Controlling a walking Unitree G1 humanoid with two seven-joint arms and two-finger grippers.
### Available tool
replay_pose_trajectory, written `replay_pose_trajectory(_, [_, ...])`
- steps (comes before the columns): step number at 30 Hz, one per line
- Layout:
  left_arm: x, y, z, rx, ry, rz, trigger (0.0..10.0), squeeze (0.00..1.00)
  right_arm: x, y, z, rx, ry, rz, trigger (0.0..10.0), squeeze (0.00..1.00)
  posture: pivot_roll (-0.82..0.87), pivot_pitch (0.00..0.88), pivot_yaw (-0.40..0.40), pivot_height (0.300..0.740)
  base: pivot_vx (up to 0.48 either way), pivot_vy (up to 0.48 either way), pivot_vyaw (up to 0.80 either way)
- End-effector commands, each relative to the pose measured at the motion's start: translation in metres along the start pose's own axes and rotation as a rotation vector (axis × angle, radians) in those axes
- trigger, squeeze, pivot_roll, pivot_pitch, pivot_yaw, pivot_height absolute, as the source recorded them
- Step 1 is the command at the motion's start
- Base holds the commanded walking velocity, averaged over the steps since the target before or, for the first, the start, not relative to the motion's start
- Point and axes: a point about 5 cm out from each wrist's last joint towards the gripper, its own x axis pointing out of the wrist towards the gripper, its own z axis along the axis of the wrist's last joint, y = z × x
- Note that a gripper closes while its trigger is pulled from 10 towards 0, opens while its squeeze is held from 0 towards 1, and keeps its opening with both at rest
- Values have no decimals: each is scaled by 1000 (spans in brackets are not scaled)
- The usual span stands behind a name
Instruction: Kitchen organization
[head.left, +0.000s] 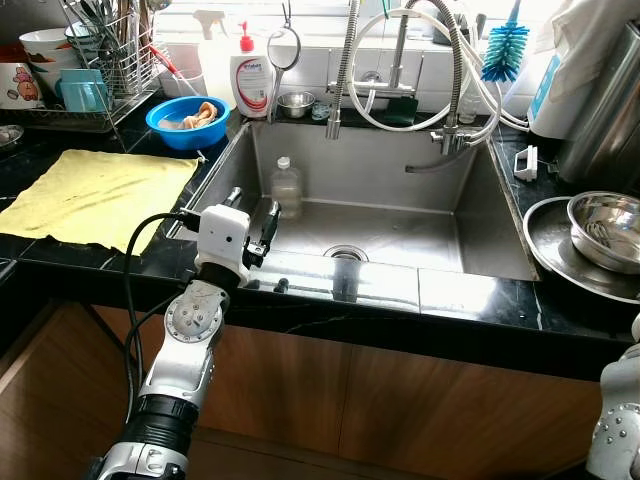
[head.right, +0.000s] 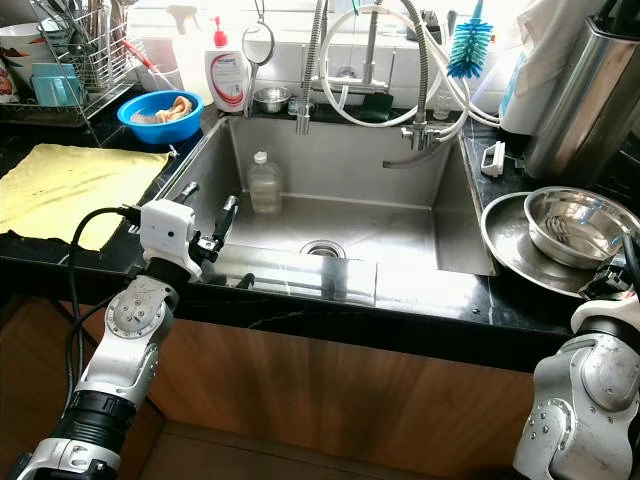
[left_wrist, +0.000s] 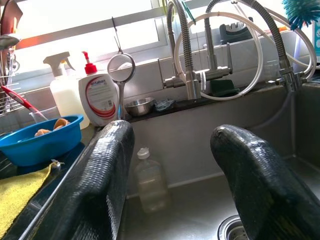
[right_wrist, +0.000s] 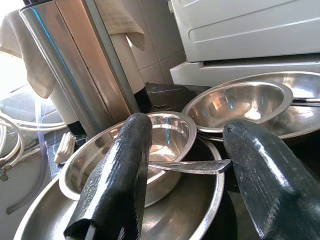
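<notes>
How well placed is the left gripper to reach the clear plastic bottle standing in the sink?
Probably yes. The left gripper is open at the sink's near left rim, and the bottle stands upright against the back wall ahead of its fingers, with nothing between them.

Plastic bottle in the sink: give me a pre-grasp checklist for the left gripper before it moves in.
1. Left gripper fingers open and empty: ok, the left wrist view shows a wide gap with nothing held.
2. Plastic bottle upright, cap on: ok, standing against the back wall of the sink.
3. Bottle lined up between the fingers: ok, it sits in the gap in the left wrist view.
4. Path over the sink's front rim free: ok, nothing lies between gripper and bottle.
5. Bottle contents or weight: cannot tell.
6. Right gripper out of the way: ok, it is open over the steel bowls on the right counter.
</notes>
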Motion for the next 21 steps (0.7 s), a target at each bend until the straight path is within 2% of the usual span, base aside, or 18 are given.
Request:
replay_pose_trajectory(1, [-1, 1, 1, 9, -5, -4, 10000, 0, 0, 2, -3, 24, 10, -1, 10000, 0, -7, 0, 6, 740, 0, 0, 0])
replay_pose_trajectory(21, [0, 2, 1, 18, -3, -4, 10000, 0, -1, -4, -8, 71, 29, -65, 10000, 0, -4, 0, 7, 740, 0, 0, 0])
